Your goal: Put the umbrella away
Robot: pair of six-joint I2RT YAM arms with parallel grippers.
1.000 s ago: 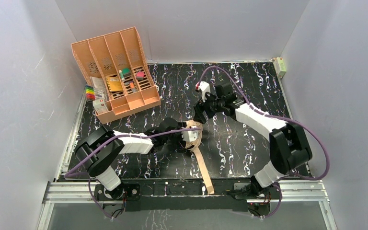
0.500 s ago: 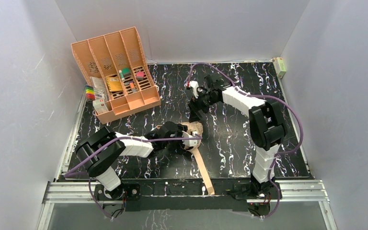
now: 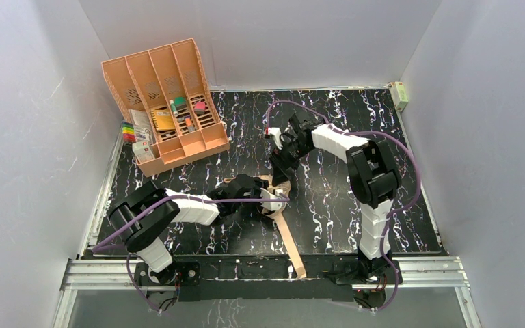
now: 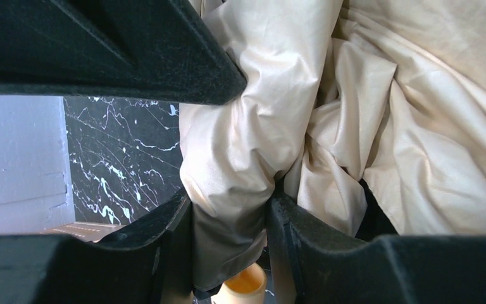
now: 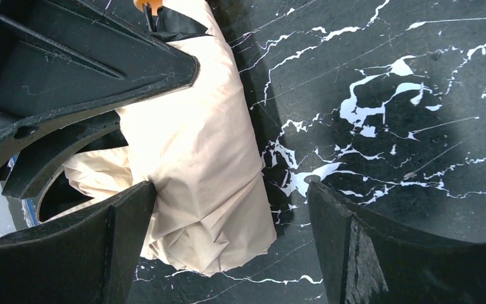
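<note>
The umbrella (image 3: 278, 186) lies as a bunched pale peach-beige bundle at mid table, and its long strap (image 3: 292, 244) trails to the near edge. My left gripper (image 3: 268, 200) reaches it from the left. In the left wrist view this gripper (image 4: 228, 215) is shut on a fold of the umbrella fabric (image 4: 380, 126), with a tan handle end (image 4: 243, 288) just below. My right gripper (image 3: 281, 166) hangs over the umbrella's far end. In the right wrist view it (image 5: 228, 212) is open, with the umbrella's fabric end (image 5: 196, 145) between the jaws, close to the left finger (image 5: 126, 234).
An orange-peach slotted organizer (image 3: 167, 102) holding small items stands at the back left, with coloured markers (image 3: 128, 131) beside it. A small pale box (image 3: 399, 94) sits in the far right corner. White walls close in the black marbled table (image 3: 355, 116).
The right arm has swung left and lowered over the umbrella's far end, and its jaws have spread wider. The left gripper has kept its hold and barely moved.
</note>
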